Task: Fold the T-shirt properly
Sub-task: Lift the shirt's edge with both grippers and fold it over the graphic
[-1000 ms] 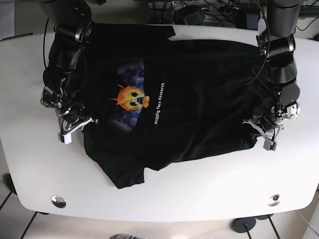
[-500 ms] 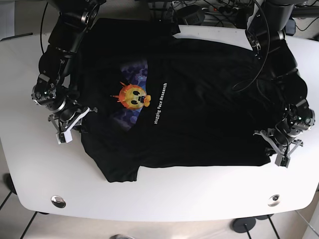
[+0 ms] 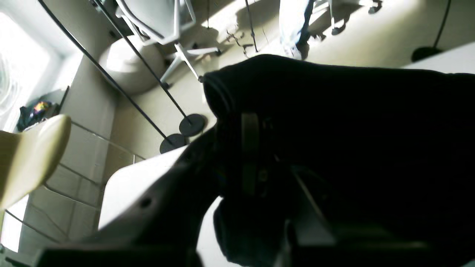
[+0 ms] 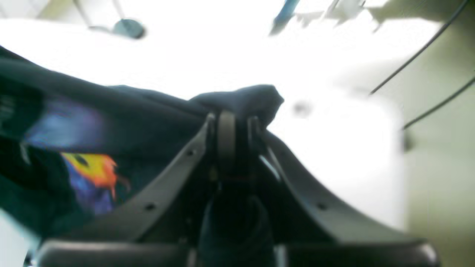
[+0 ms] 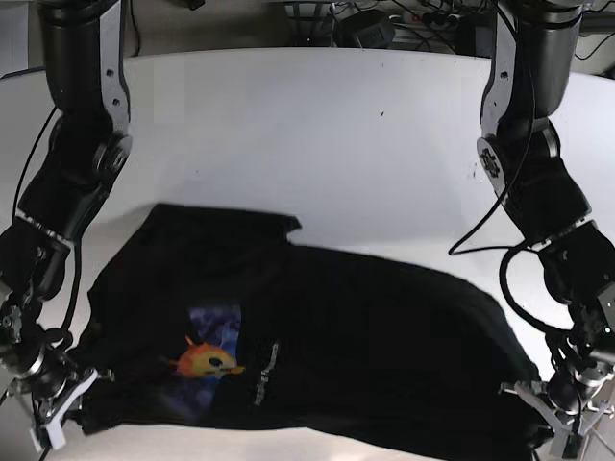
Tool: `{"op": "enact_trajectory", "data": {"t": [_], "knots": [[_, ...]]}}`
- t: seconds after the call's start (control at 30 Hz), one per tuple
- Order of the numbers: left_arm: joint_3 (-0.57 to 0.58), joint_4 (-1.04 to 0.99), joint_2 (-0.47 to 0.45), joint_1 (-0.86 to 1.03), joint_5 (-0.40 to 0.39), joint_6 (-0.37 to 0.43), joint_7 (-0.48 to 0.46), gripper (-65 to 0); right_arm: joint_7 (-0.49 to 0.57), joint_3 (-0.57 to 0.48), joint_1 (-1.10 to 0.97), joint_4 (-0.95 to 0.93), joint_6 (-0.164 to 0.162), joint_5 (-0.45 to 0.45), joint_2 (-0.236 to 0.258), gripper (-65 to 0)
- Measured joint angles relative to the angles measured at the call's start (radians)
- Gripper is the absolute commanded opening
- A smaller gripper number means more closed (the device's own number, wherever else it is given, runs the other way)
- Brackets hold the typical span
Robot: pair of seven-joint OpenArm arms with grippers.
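Right gripper (image 4: 232,122) pinching bunched black fabric of T-shirt (image 5: 317,336) between closed jaws; in base view raised over near left corner of bench (image 5: 317,134). Left gripper (image 5: 553,423) clamping T-shirt edge at near right corner; dark cloth draping over it in wrist view. T-shirt held up in air between both grippers over near half of bench, print side up, orange-and-blue graphic (image 5: 204,357) with white lettering beside it, cloth wrinkling, one sleeve pointing toward far side.
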Motion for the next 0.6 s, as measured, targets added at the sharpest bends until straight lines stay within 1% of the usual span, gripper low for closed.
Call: {"op": "enact_trajectory", "data": {"t": [0.07, 0.13, 0.2, 0.23, 0.3, 0.33, 0.4, 0.47, 0.53, 0.6], "knots": [[0.0, -0.054, -0.006, -0.098, -0.005, 0.0, -0.001, -65.0, -0.032, -0.047, 0.135, -0.012, 0.01, 0.01, 0.024, -62.8], [-0.001, -0.069, -0.038, -0.138, -0.011, -0.003, -0.001, -65.0, -0.067, -0.046, 0.224, -0.008, 0.014, 0.016, 0.033, -62.8], [-0.01, -0.07, -0.055, -0.138, -0.011, -0.002, -0.001, -65.0, -0.118, -0.042, 0.237, 0.026, 0.014, 0.016, 0.041, -62.8], [-0.011, -0.07, -0.056, -0.129, -0.011, -0.002, -0.002, -65.0, -0.134, -0.035, 0.21, 0.074, 0.014, 0.016, 0.041, -62.8], [-0.035, -0.062, -0.047, -0.078, -0.019, -0.003, -0.026, -65.0, -0.156, -0.027, 0.126, 0.167, 0.014, 0.019, 0.037, -62.8], [-0.059, -0.059, -0.041, -0.037, -0.03, -0.009, -0.027, -65.0, -0.155, -0.002, 0.065, 0.214, 0.014, 0.029, 0.031, -62.8], [-0.093, -0.061, -0.04, 0.058, -0.017, -0.03, -0.014, -65.0, -0.166, 0.037, -0.079, 0.282, 0.014, 0.031, 0.013, -62.8], [-0.105, -0.053, -0.041, 0.159, 0.001, -0.029, 0.005, -65.0, -0.175, 0.073, -0.269, 0.338, 0.015, 0.089, -0.031, -62.8], [-0.133, -0.005, -0.039, 0.255, -0.015, -0.028, -0.018, -65.0, -0.161, 0.115, -0.412, 0.367, 0.017, 0.154, -0.059, -62.8], [-0.169, 0.037, -0.038, 0.368, -0.019, -0.027, -0.022, -65.0, -0.117, 0.151, -0.549, 0.378, 0.014, 0.174, -0.072, -62.8]]}}
